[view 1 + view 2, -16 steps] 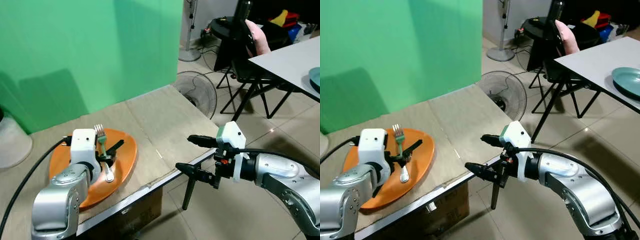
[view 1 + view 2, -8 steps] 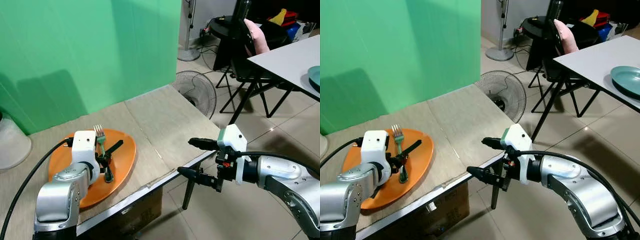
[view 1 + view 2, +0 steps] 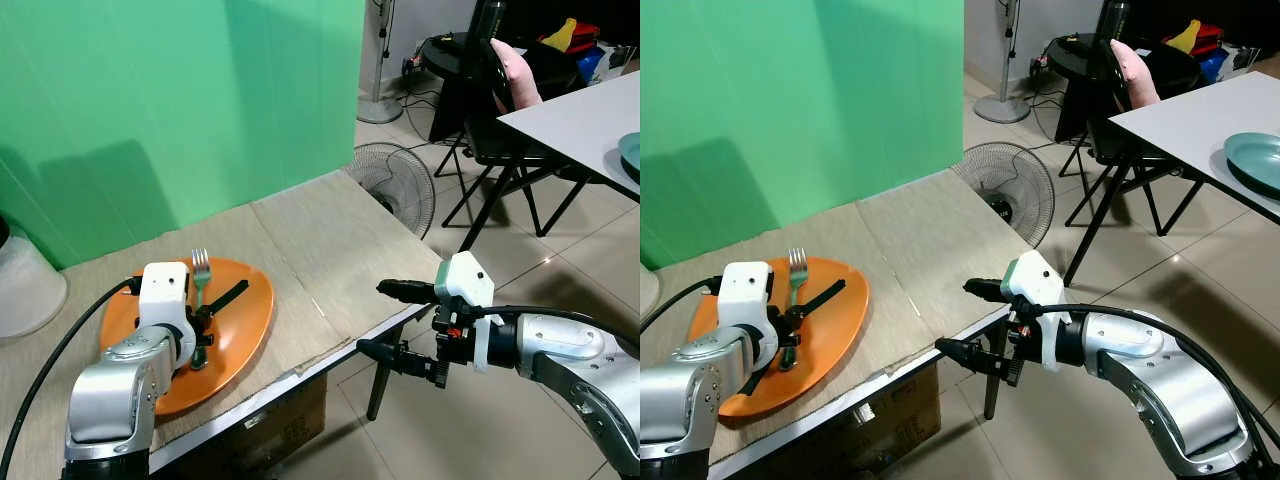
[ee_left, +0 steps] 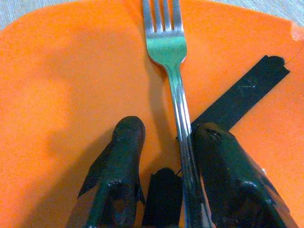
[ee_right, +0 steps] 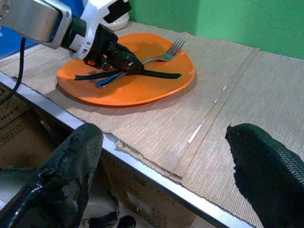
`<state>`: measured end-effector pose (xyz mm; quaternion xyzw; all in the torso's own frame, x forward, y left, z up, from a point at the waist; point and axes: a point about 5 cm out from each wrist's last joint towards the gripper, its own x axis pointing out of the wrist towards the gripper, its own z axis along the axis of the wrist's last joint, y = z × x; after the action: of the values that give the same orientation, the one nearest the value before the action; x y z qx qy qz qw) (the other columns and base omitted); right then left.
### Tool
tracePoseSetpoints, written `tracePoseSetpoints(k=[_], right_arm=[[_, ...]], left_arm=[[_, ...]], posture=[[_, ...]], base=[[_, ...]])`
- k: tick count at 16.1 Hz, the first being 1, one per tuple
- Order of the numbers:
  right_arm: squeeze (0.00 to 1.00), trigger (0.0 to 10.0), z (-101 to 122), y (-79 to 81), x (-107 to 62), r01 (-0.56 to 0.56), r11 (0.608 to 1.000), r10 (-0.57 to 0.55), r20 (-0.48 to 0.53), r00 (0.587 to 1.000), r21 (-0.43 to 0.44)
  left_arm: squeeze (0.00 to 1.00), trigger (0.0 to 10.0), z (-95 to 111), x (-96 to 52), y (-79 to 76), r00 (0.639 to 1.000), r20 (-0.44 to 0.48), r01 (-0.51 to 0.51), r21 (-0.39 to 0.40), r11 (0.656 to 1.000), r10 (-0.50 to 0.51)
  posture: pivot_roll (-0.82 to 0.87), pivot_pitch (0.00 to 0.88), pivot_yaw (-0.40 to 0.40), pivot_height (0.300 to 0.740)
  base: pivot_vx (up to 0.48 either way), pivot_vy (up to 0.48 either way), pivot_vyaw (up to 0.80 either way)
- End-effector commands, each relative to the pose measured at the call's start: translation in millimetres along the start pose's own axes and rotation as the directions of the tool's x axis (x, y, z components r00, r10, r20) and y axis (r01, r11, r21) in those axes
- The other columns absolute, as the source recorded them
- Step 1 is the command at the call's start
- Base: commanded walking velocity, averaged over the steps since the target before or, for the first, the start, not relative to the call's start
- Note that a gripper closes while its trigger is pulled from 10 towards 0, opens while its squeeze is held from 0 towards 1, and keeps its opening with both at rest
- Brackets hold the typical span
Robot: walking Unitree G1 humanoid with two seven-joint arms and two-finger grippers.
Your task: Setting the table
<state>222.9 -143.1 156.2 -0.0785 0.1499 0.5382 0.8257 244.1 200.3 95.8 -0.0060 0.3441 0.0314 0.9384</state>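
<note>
An orange plate lies on the woven mat of the near table. On it are a silver fork, tines pointing away from me, and a black flat strip crossing under it. My left gripper rests on the plate, open. In the left wrist view the fork's handle runs between the two fingers and lies against one finger, with bare plate showing beside the other. My right gripper hangs wide open just off the table's front edge, right of the plate, with nothing in it.
The table's metal front edge runs diagonally. A floor fan stands beyond the table's far corner. A white table with a teal plate and a black chair are at the right. A white container sits far left.
The left gripper has slid a little along the fork's handle, and the handle's end still shows below it. The right gripper has drifted slightly right and down.
</note>
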Motion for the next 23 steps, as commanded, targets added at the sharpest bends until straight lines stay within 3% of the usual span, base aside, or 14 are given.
tracePoseSetpoints(k=[1, 13, 20, 23], right_arm=[[0.0, 10.0, 4, 2.8, 0.1, -0.022, 0.999, 0.022, 0.003, 1.0, -0.036], [0.0, 10.0, 1, 2.9, 4.2, -0.029, 0.998, 0.029, 0.005, 1.0, -0.048], [0.0, 10.0, -1, 3.3, 5.4, 0.012, 0.999, -0.011, 0.019, 1.0, -0.044], [0.0, 10.0, 4, -3.4, 4.7, 0.113, 0.994, -0.112, 0.086, 0.99, -0.007]], left_arm=[[0.0, 0.0, -8, 2.7, 2.3, 0.999, -0.054, 0.002, -0.008, 1.0, -0.003], [0.0, 0.0, -10, -1.5, 11.6, 0.999, -0.052, 0.0, -0.001, 1.0, 0.0], [0.0, 0.0, 5, -8.4, 8.1, 0.991, 0.115, 0.079, -0.055, 0.995, -0.073], [0.0, 0.0, 25, -23.6, 6.0, 0.939, 0.326, 0.141, -0.073, 0.987, -0.11]], posture=[[-0.08, 0.0, 0.042, 0.74], [-0.07, 0.0, 0.044, 0.74], [-0.06, 0.0, 0.058, 0.74], [-0.07, 0.0, 0.058, 0.74]], base=[[0.0, 0.0, 0.0], [0.0, 0.0, 0.0], [0.0, 0.0, 0.0], [0.0, 0.0, 0.0]])
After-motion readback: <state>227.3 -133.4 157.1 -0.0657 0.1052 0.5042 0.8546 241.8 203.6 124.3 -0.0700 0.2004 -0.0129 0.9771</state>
